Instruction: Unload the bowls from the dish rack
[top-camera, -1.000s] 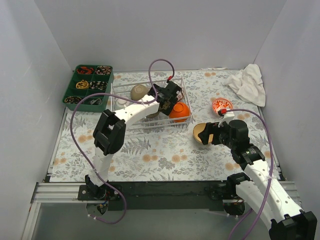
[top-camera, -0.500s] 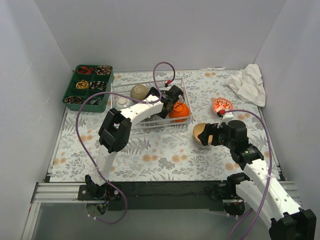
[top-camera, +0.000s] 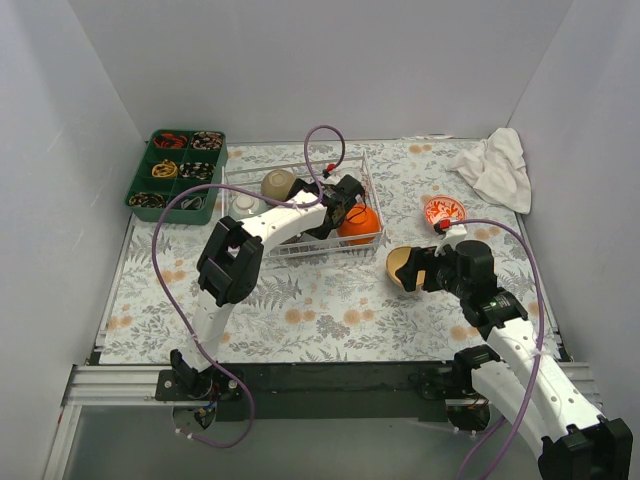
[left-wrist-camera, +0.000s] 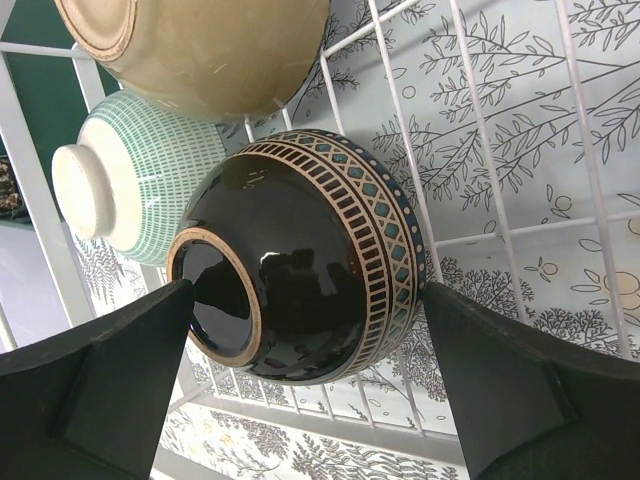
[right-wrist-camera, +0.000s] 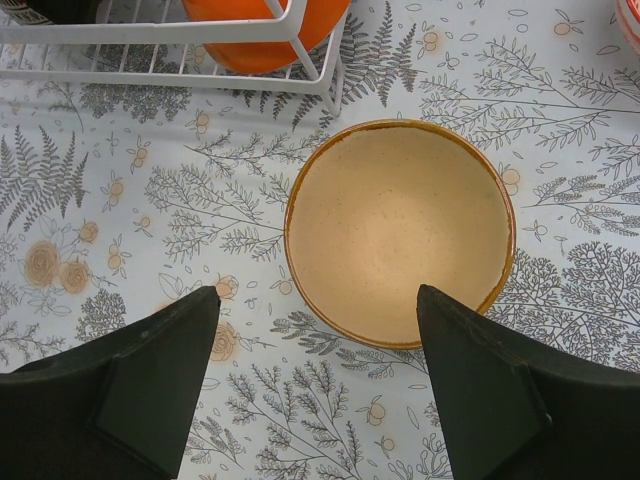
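Note:
The white wire dish rack (top-camera: 250, 245) stands at the middle back. In it are an olive-tan bowl (top-camera: 278, 183), a pale green bowl (top-camera: 245, 205) and an orange bowl (top-camera: 360, 224). My left gripper (top-camera: 338, 208) reaches into the rack. In the left wrist view it (left-wrist-camera: 308, 290) is open, with a dark brown bowl (left-wrist-camera: 300, 250) lying on its side between the fingers, close to both. My right gripper (top-camera: 432, 268) is open and empty over a tan bowl (right-wrist-camera: 400, 230) that sits upright on the table. A red-patterned bowl (top-camera: 443, 210) sits on the table further back.
A green compartment tray (top-camera: 175, 170) of small items stands at the back left. A crumpled white cloth (top-camera: 495, 165) lies at the back right. White walls close in the table on three sides. The rack corner (right-wrist-camera: 325, 70) is near the tan bowl.
My left gripper has shifted slightly left and lower inside the rack, over the dark bowl. The right arm and the tan bowl have barely moved.

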